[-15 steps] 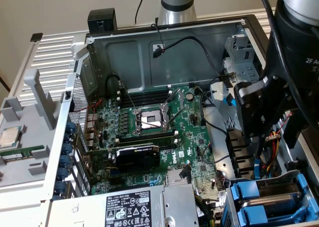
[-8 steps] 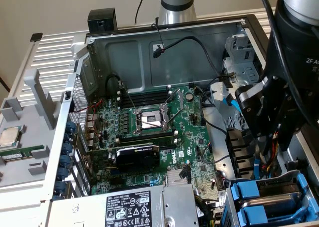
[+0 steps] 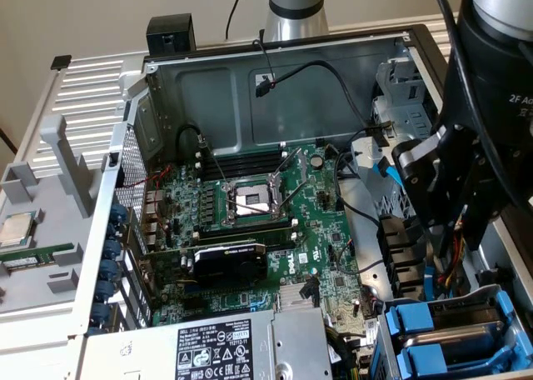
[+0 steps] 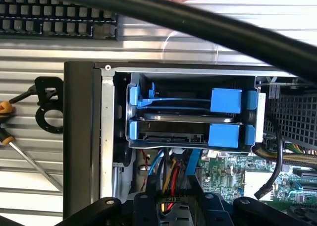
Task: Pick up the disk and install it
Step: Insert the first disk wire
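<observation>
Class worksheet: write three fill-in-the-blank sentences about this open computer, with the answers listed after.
1. The drive cage holds ___ stacked carriers.
2. Those carriers are ___ in colour.
3. The CPU chip lies ___ the computer case.
Answers: two; blue; outside.

- Smooth silver-grey cylindrical metal arm segment [image 3: 293,3], ringed by a dark band.
- Black boxy end effector [image 3: 456,223]; white "2F" lettering [image 3: 522,99] on its round black collar.
- Thick black rubber cable [image 4: 208,30].
- Black jointed plates [image 4: 111,212] with round screw heads [image 4: 142,197].
</observation>
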`<state>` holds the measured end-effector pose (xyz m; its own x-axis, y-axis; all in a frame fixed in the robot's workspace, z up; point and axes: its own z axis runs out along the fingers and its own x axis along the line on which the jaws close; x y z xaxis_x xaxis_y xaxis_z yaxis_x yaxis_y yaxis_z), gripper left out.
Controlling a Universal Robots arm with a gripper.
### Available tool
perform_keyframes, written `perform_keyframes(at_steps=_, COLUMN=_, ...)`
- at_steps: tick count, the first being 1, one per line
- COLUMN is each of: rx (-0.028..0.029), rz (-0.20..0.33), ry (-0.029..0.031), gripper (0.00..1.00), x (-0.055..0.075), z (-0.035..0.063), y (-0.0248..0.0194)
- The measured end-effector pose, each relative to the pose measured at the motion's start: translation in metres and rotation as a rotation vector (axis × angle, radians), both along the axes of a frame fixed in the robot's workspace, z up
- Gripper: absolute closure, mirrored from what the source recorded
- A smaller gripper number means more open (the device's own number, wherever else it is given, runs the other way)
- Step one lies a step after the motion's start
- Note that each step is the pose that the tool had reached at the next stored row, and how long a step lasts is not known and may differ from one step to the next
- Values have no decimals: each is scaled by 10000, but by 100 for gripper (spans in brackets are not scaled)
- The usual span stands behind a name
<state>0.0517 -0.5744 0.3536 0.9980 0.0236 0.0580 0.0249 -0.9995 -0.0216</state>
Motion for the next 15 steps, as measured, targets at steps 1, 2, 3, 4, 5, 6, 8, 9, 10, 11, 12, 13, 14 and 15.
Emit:
perform_keyframes(at_steps=1, rx=-1, rz=1, ry=0, gripper=65, x=1, z=1, y=6)
perform_keyframes(at_steps=2, rx=-1, rz=1, ry=-1, gripper=65, x=1, z=0, y=12)
perform_keyframes(at_steps=3, rx=-1, rz=1, ry=-1, gripper=65, x=1, z=1, y=21)
perform_keyframes(at_steps=4, rx=-2, rz=0, ry=-1, gripper=65, x=1, z=1, y=33)
perform_keyframes(at_steps=5, rx=-1, rz=0, ry=-1, gripper=65, x=2, z=1, y=46)
perform_keyframes(at_steps=6, rx=-1, rz=0, ry=-1, gripper=65, x=2, z=2, y=59)
perform_keyframes(at_steps=8, rx=-14, rz=1, ry=-1, gripper=65, x=2, z=7, y=78)
perform_keyframes(at_steps=9, rx=-29, rz=0, ry=-1, gripper=65, x=2, z=8, y=83)
perform_keyframes(at_steps=10, rx=-44, rz=-5, ry=-1, gripper=65, x=2, z=8, y=85)
perform_keyframes(at_steps=11, rx=-50, rz=-22, ry=0, gripper=65, x=2, z=8, y=84)
perform_keyframes(at_steps=12, rx=-50, rz=-38, ry=0, gripper=65, x=2, z=8, y=84)
perform_keyframes(at_steps=13, rx=-49, rz=-54, ry=0, gripper=65, x=0, z=6, y=85)
perform_keyframes(at_steps=14, rx=-49, rz=-69, ry=0, gripper=65, x=-2, z=4, y=85)
perform_keyframes(at_steps=15, rx=-50, rz=-79, ry=0, gripper=65, x=-7, z=0, y=86)
